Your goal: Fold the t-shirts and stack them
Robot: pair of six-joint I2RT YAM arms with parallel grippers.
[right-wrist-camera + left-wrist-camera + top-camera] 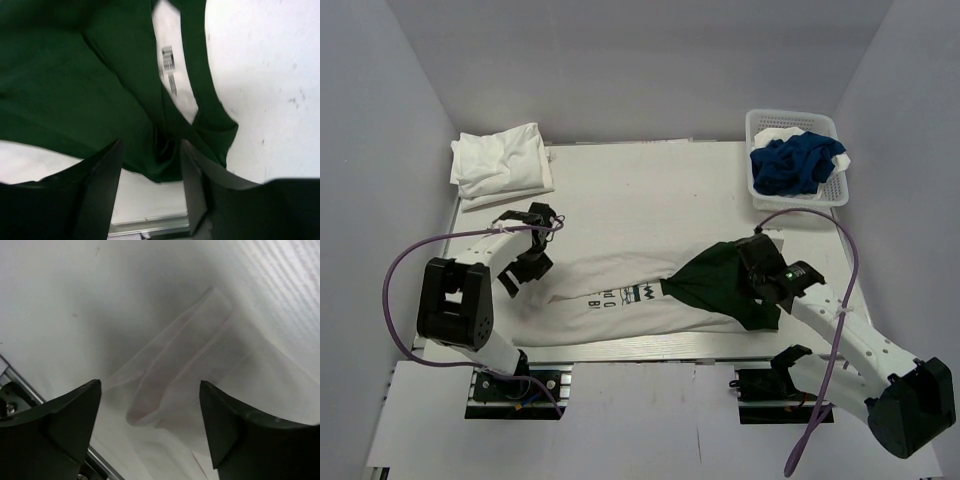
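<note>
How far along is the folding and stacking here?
Done: a folded white pile sits at the far-left corner of the table. In hand: nothing; the right gripper is open above the dark green t-shirt, overlapping the printed white t-shirt; the left gripper hangs open over that. Left: both, plus the blue t-shirt in the basket.

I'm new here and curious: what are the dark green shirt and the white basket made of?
The dark green t-shirt looks like soft matte cloth, probably cotton: it drapes and wrinkles. The basket looks like rigid white plastic, with mesh walls.
</note>
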